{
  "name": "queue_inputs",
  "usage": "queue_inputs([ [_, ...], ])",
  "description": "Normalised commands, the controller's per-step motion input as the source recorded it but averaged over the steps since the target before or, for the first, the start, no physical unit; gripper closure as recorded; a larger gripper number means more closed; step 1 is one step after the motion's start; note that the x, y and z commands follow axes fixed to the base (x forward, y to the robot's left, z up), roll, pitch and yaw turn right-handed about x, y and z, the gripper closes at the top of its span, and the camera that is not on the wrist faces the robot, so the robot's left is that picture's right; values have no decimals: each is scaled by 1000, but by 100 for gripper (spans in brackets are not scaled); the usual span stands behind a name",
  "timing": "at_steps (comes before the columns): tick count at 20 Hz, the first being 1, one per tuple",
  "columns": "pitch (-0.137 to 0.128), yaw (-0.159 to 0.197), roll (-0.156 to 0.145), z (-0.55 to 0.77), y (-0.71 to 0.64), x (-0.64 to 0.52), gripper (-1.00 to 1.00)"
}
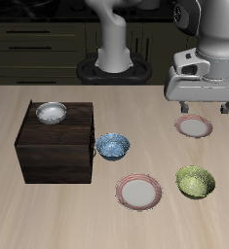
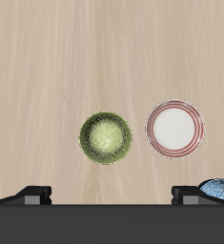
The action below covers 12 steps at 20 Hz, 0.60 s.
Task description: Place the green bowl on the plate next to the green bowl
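The green bowl [image 1: 195, 181] sits upright on the table near the front edge; it also shows in the wrist view [image 2: 106, 137]. The plate [image 1: 138, 191] with a pink-red rim and pale centre lies right beside it, apart from it, and is empty; the wrist view shows it too [image 2: 174, 127]. My gripper [image 1: 206, 105] hangs high above the table, farther back than the green bowl. It is open and empty, with both fingertips [image 2: 35, 193] spread wide in the wrist view, and the bowl lies ahead of them.
A smaller-looking pink-rimmed plate [image 1: 193, 126] lies farther back, below the gripper. A blue-and-white bowl [image 1: 112, 146] stands behind the plate, next to a dark wooden box [image 1: 57, 151] that carries a silver-white bowl [image 1: 51, 113].
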Motion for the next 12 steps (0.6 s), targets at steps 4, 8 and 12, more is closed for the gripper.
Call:
queue_inputs([
  [4,41,-2,-27,-446,-109,178,-100],
  [8,17,9,-17,-251,-114,99,-100],
  [12,33,-13,-14,-362,-134,93,-100],
])
